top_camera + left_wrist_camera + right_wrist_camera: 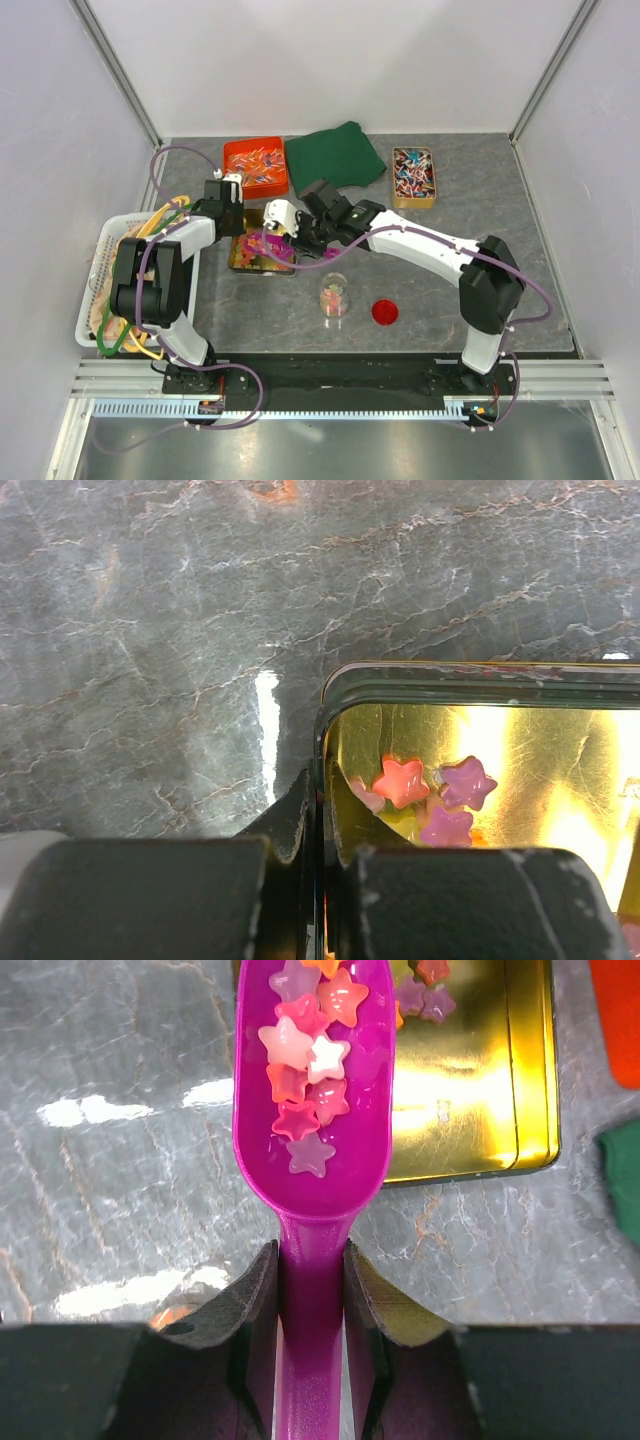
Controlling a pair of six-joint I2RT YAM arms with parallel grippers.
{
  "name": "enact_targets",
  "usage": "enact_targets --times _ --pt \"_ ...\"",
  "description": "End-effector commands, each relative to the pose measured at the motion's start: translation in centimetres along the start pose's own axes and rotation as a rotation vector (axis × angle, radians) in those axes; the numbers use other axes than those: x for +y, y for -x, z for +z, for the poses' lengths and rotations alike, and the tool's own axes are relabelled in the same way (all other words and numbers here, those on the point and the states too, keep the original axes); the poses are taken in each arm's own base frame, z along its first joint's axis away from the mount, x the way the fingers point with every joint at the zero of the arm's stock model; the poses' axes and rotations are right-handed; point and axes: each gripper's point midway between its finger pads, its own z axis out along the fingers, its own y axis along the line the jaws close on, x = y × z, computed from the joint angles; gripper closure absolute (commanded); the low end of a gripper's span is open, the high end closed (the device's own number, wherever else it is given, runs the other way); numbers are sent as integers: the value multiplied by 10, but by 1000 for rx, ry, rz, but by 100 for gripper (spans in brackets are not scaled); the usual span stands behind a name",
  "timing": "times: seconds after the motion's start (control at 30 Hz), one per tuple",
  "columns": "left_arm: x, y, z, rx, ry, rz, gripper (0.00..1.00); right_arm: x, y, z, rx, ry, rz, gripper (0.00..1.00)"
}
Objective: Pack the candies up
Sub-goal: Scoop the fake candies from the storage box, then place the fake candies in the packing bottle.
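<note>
The candies are small star-shaped pieces in pink, orange, purple and white. Some lie in a shallow gold tin tray, seen close in the left wrist view. My left gripper is shut on the tray's left rim, one finger inside and one outside. My right gripper is shut on the handle of a purple scoop. The scoop holds a heap of candies and hangs over the tray's right edge. A clear jar with a few candies stands in front of the tray.
A red lid lies right of the jar. At the back are an orange tray of wrapped sweets, a green cloth and a wooden box of twist-wrapped sweets. A white basket sits at the left edge.
</note>
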Motion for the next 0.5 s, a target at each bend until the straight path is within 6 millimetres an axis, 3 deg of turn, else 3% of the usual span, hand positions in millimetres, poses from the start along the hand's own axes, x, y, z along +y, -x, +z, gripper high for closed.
enact_targets --times 0.0,0.2,0.33,0.47 --pt "-8 32 -3 -95 -77 -34 98 11 14 -25 -71 46 -70 100" --pt "-2 32 -4 -96 -116 -48 98 -1 24 -63 -123 -1 -96 100" --pt "-1 30 -4 -94 -147 -45 98 -15 34 -103 -190 -53 -98 100" --pt "2 30 -5 -102 -154 -39 98 -17 35 -130 -226 -79 -110 100"
